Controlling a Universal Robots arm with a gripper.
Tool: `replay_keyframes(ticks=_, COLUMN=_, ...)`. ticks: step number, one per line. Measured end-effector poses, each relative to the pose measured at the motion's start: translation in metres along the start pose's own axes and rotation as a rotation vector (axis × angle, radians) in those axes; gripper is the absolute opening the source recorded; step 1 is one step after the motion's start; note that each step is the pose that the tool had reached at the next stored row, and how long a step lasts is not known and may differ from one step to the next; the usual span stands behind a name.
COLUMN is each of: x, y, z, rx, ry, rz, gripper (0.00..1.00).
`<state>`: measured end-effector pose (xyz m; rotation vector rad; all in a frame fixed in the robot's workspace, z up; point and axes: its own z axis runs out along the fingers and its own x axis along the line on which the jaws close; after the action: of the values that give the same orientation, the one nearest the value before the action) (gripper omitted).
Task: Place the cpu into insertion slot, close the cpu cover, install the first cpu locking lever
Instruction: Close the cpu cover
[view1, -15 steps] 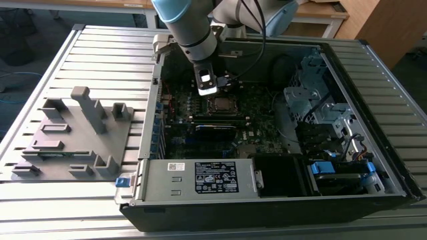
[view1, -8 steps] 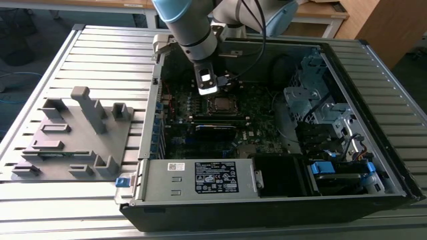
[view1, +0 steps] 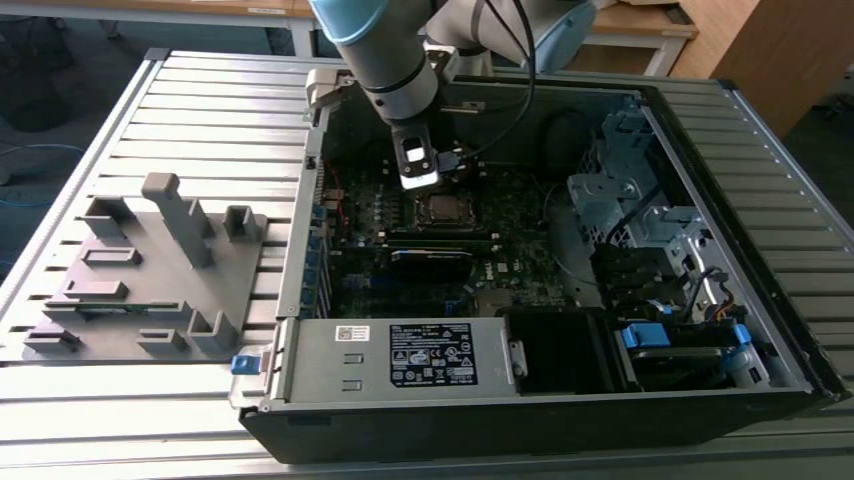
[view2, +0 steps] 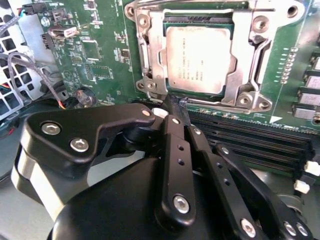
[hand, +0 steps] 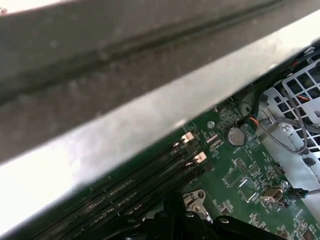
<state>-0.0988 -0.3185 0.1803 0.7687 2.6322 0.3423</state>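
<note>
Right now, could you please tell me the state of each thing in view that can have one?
cpu: seated flat, metal top showing.
cpu cover: lowered, framing the cpu.
hand: shut, tip at the cover's edge.
computer case: open, inside exposed.

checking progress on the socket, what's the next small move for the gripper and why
Probably a short, slow push with the shut gripper at the socket edge it points at, to work what looks like the locking lever there. The cpu already lies in the socket and the cpu cover lies flat around it. Contact there cannot be told.
</note>
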Motion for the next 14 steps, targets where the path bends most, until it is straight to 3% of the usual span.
replay_keyframes(ticks=14, x=-0.0030, y=0.0038, z=0.0022, rx=-0.0007, ry=-0.0004, rz=0.000, gripper=0.10)
